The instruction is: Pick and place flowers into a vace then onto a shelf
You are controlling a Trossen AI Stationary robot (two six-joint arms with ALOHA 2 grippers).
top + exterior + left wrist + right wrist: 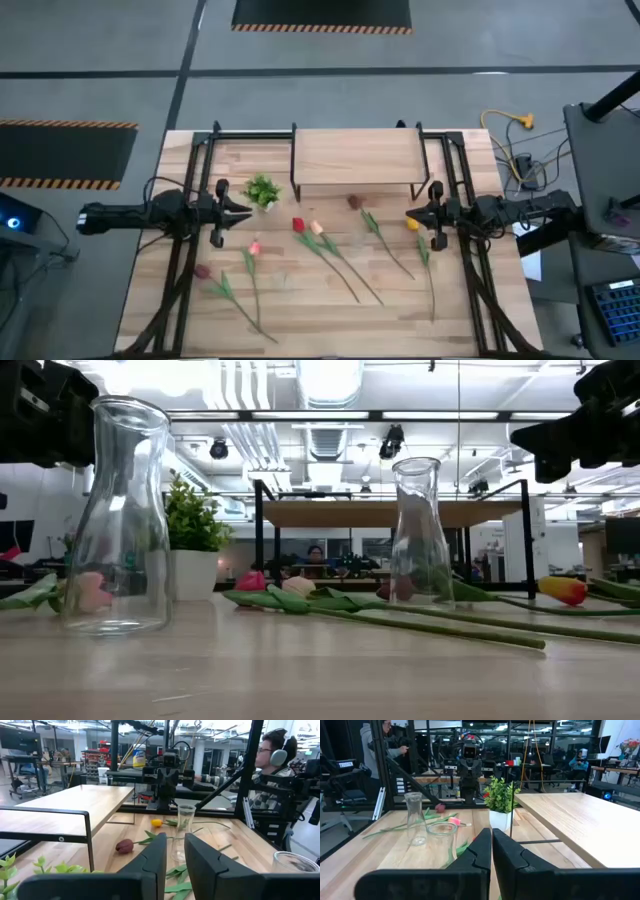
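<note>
Several artificial tulips lie flat on the table: a red head (pixel 298 225), peach (pixel 317 228), maroon (pixel 353 201), yellow (pixel 412 225), pink (pixel 255 247) and dark red (pixel 203 271), stems trailing toward the near edge. Two clear glass vases (pixel 120 520) (pixel 418 535) stand upright among the flowers. The light-wood shelf (pixel 355 160) stands on black legs at the far middle. My left gripper (pixel 243 210) hovers left of the flowers, fingers slightly apart (pixel 175 852). My right gripper (pixel 410 215) hovers shut (pixel 491 845) near the yellow tulip.
A small bushy green plant in a white pot (pixel 263 190) stands next to the left gripper. Black frame rails (pixel 185 260) (pixel 470 260) run along both table sides. A person with headphones (pixel 272 755) sits beyond the table's right side.
</note>
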